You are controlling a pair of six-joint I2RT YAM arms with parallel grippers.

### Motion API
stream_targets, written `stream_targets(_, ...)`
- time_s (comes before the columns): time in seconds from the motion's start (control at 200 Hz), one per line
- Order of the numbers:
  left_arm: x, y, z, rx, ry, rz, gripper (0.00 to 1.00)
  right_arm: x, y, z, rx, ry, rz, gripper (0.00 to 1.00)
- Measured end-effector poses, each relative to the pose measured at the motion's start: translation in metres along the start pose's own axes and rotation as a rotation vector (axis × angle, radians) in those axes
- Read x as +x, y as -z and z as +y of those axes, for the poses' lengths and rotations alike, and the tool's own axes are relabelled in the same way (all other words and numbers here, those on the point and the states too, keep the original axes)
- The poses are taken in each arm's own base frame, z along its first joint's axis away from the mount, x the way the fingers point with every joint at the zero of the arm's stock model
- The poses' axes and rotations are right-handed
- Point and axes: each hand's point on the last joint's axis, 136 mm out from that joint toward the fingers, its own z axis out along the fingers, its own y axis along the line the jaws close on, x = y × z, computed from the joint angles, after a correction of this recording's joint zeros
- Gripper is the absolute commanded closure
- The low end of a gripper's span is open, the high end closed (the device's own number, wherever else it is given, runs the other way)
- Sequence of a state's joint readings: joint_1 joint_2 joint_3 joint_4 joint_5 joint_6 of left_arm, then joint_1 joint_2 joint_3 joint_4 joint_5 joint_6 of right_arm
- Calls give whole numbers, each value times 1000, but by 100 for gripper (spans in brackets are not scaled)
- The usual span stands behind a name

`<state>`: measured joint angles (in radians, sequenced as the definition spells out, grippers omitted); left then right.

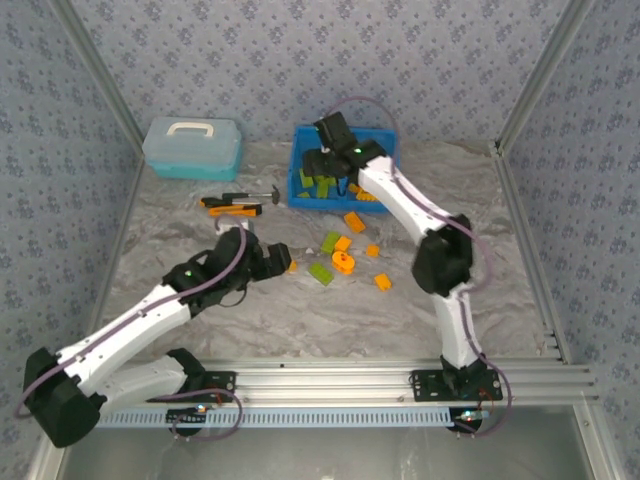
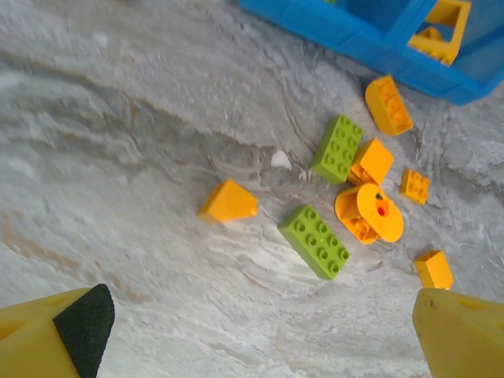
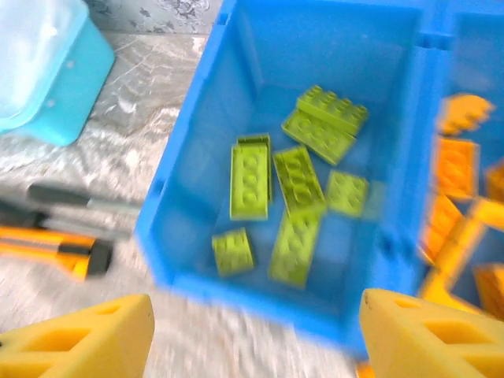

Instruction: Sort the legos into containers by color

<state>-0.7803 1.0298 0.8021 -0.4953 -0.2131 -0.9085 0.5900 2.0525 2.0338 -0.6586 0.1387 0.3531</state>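
Legos (image 2: 316, 241): studded plastic bricks, lime green and orange, loose in a cluster on the table (image 2: 118, 157) just in front of the blue bin (image 2: 339, 31). Noted there: two green eight-stud bricks, an orange wedge (image 2: 228, 202) lying apart to the left, a round orange piece (image 2: 370, 214) and several small orange blocks. Whether the studs carry lettering cannot be told. Table surface is grey-white, marbled, matt. Bin is smooth moulded plastic, rectangular, split by a central divider. Left compartment (image 3: 260, 55) holds green bricks only, flat and overlapping; right compartment (image 3: 472, 39) holds orange pieces, blurred. Left gripper (image 2: 264, 315): released, yellow fingers wide apart, one with a black pad, hovering above bare table near the wedge, grasping nothing. Right gripper (image 3: 256, 315): released, empty, above the left compartment. Pale teal lidded box (image 1: 192, 147) and orange-and-black utility knife (image 1: 232, 208) lie left of the bin
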Motion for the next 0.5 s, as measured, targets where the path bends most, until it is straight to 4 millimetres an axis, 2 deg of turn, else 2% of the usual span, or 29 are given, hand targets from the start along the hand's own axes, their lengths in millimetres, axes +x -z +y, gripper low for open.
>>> stream_targets(0.08, 17, -11, -8, -57, 36, 35, 1, 2, 70, -3, -28, 4, -94, 16)
stream_targets(0.145, 24, -21, -20, -88, 60, 53, 1, 9, 119, -7, -52, -5, -178, 10)
stream_targets(0.19, 28, -29, -32, -100, 71, 66, 1, 18, 147, -12, -69, -9, -231, 7)
stream_targets(0.245, 32, -40, -44, -122, 95, 88, 1, 33, 170, -24, -67, -30, -270, 3)
stream_targets(0.32, 33, -59, -57, -158, 127, 106, 3, 59, 182, -44, -36, -45, -280, 1)
stream_targets(0.405, 39, -81, -63, -203, 152, 127, 8, 94, 179, -65, 18, -51, -239, 0)
stream_targets(0.5, 50, -102, -61, -260, 178, 157, 14, 128, 178, -83, 67, -61, -188, 0)
